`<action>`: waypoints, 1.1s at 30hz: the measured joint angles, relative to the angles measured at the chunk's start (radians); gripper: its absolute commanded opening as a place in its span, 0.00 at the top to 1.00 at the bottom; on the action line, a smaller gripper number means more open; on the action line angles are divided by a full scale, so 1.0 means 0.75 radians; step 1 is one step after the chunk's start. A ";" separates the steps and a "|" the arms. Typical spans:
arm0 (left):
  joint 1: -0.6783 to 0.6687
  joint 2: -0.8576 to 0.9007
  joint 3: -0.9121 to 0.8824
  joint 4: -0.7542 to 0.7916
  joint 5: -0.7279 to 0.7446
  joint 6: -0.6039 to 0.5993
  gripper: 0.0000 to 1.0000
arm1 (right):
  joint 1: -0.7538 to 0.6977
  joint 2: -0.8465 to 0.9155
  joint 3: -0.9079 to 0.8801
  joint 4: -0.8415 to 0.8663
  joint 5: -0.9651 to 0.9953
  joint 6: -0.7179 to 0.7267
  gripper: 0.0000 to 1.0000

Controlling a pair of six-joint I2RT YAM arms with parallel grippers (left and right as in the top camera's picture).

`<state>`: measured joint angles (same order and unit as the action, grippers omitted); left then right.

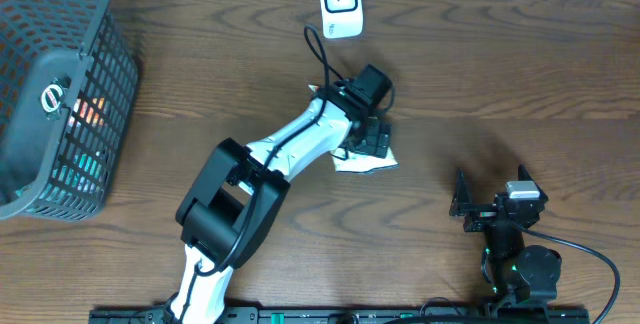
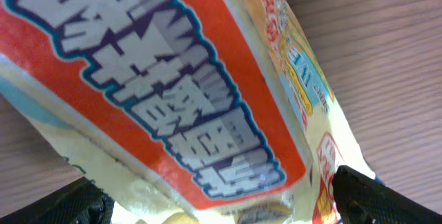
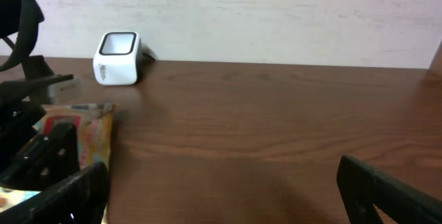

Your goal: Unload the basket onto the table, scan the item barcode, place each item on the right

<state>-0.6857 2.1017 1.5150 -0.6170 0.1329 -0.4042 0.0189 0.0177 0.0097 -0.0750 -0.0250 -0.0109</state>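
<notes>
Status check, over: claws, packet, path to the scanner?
Left claw open, straddling snack packet. Right claw open, idle. Packet lying on table, scanner beyond; nothing seen between.

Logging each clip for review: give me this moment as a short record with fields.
item: snack packet, lying on table
left hand: open, straddling packet
right hand: open, empty, apart from packet
scanner: far table edge, apart from packet
basket: left side, items inside
stage: packet not yet at scanner
</notes>
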 measured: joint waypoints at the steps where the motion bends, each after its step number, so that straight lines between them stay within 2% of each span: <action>1: -0.007 0.000 0.000 0.012 0.001 -0.022 0.02 | 0.000 -0.001 0.000 0.000 0.000 -0.001 0.01; 7: -0.021 0.000 0.008 0.089 0.018 -0.177 0.02 | 0.000 -0.001 0.000 0.000 0.000 -0.001 0.01; 13: -0.005 -0.031 0.017 0.140 0.092 -0.234 0.02 | 0.000 -0.001 0.000 -0.001 0.000 -0.001 0.01; 18: 0.056 -0.126 0.017 0.139 0.122 -0.229 0.02 | 0.000 -0.001 0.000 0.000 -0.001 0.000 0.01; 24: 0.194 -0.250 0.037 0.038 0.126 -0.126 0.02 | 0.000 -0.001 0.000 0.000 0.000 0.000 0.01; 29: 0.262 -0.261 0.042 -0.110 0.094 -0.094 0.02 | 0.000 -0.001 0.000 0.000 0.000 -0.001 0.01; 33: 0.264 -0.256 0.030 -0.118 0.090 -0.077 0.02 | 0.000 0.000 0.000 0.000 0.000 -0.001 0.01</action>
<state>-0.4877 1.9099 1.5375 -0.7055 0.2001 -0.4622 0.0189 0.0177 0.0097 -0.0750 -0.0250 -0.0113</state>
